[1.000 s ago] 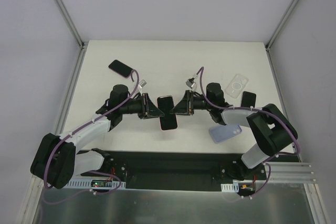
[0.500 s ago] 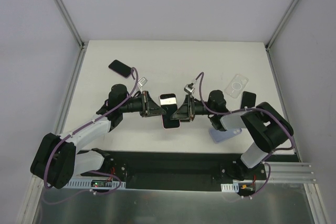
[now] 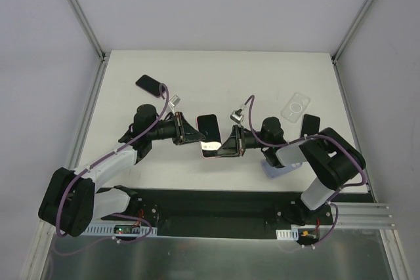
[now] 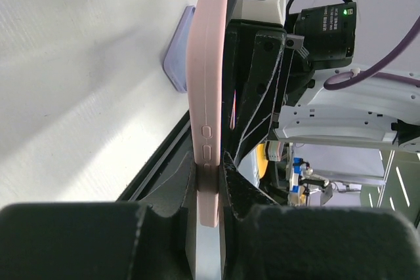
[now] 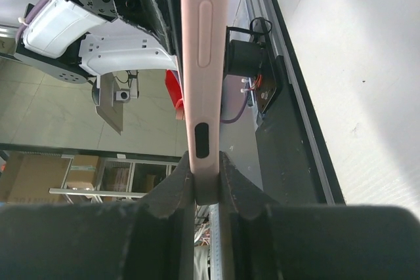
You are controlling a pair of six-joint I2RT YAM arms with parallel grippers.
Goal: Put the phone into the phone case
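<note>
Here, both claws are gripping one thing between them, above the middle of the white tabletop. The left claw is clenching the left long edge of the pink case, and the right claw is clenching its right long edge, near the lower end. The phone is lying inside this case, screen up and dark, with a bright patch of glare showing low on the glass. Whether it is pressed fully home cannot be told.

In the left wrist view the pink case is standing edge-on, and the left claw is pinching its lower end, with raised side buttons just above the fingers. In the right wrist view the pink case is again showing edge-on, with a long button and a dark slot on the rim, and the right claw is squeezing it just below that slot.

On the tabletop, a second phone is lying at the far left. A clear case, bearing a ring mark, is lying at the far right, with a dark slab just beside it. A lilac case is sitting partly under the right arm. Any lettering on these is too small to read.
</note>
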